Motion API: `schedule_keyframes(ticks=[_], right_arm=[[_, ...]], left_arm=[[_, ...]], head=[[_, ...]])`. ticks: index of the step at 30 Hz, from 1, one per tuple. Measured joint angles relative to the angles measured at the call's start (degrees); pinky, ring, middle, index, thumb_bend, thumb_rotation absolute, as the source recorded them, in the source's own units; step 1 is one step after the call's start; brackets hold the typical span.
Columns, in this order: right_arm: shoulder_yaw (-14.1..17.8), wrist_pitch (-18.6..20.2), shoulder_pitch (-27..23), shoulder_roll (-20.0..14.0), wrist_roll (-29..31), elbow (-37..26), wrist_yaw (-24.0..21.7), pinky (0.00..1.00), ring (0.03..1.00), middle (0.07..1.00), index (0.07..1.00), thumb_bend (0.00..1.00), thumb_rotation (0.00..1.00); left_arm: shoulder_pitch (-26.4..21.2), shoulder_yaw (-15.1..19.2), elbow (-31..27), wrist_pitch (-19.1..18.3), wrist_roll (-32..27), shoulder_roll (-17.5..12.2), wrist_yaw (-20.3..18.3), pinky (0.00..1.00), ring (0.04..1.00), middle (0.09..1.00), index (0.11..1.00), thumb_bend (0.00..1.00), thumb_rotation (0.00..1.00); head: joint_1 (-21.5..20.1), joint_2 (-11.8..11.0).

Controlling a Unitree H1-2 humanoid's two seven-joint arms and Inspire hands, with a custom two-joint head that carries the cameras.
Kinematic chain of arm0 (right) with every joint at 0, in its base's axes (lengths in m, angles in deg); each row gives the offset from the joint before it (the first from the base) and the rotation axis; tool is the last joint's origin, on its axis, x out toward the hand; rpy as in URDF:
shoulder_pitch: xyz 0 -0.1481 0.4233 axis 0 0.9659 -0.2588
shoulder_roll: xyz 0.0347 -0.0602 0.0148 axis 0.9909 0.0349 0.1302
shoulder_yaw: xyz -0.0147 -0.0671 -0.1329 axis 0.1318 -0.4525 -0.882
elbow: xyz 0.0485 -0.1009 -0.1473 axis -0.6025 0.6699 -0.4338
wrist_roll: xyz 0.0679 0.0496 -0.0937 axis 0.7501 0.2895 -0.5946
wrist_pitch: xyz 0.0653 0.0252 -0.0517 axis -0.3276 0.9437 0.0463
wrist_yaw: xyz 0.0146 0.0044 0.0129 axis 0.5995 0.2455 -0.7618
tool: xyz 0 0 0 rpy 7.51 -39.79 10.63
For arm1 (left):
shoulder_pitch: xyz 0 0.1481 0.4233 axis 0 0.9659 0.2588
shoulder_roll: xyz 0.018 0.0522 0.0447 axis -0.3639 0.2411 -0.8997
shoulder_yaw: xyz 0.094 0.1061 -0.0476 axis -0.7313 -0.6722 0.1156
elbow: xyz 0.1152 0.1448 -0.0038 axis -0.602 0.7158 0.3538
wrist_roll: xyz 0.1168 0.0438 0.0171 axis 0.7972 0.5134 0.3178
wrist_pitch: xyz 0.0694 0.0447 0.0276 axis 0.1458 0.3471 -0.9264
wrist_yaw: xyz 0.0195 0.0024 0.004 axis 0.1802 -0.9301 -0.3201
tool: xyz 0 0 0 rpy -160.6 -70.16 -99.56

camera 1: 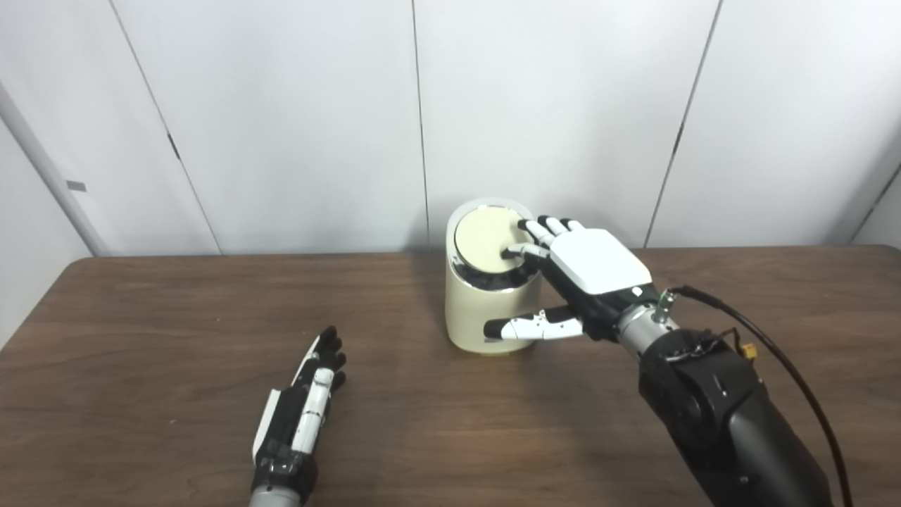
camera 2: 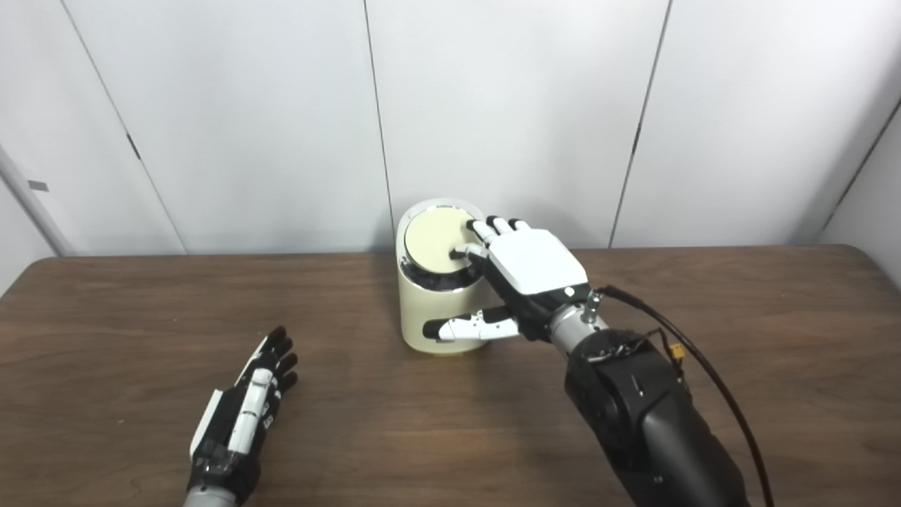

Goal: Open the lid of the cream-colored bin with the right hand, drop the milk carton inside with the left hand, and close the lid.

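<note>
A cream-colored cylindrical bin (camera 1: 479, 310) stands on the brown table near the back wall. Its round lid (camera 1: 486, 239) lies on top, closed, with a glossy black strip at its front edge. My right hand (camera 1: 577, 271) is open at the bin's right side, fingertips (camera 1: 524, 239) resting on the lid's right edge and thumb stretched across the bin's front. My left hand (camera 1: 303, 408) is held open on edge above the table at the front left, holding nothing. No milk carton is in view.
The wooden table (camera 1: 141, 338) spreads wide on both sides of the bin. A white panelled wall (camera 1: 281, 127) stands right behind the table. A black cable (camera 1: 774, 352) runs along my right forearm.
</note>
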Motion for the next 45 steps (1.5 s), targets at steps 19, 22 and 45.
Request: schedule_keyframes(ticks=[19,22,45], right_arm=[[-0.3,-2.6,-1.0,1.4,-1.8,3.7,1.2,1.00,1.000,1.000,0.805,0.66,0.98],[-0.4,-3.1,-1.2,1.4,-2.0,4.0,1.3,1.00,1.000,1.000,0.801,0.66,0.99],[-1.9,-4.2,-3.6,0.9,-6.2,3.9,-0.7,1.00,1.000,1.000,0.658,0.65,0.98]], left_arm=[[0.0,-0.1,0.1,0.0,0.6,0.0,1.3,0.95,0.964,0.971,1.000,0.59,0.87],[0.0,0.1,0.1,0.0,0.1,0.1,1.3,0.95,0.968,0.971,1.000,0.58,0.86],[0.0,0.5,0.1,-0.2,-0.3,0.7,1.4,0.95,0.971,0.972,1.000,0.58,0.86]], head=[[0.6,0.1],[0.6,0.1],[1.0,0.4]])
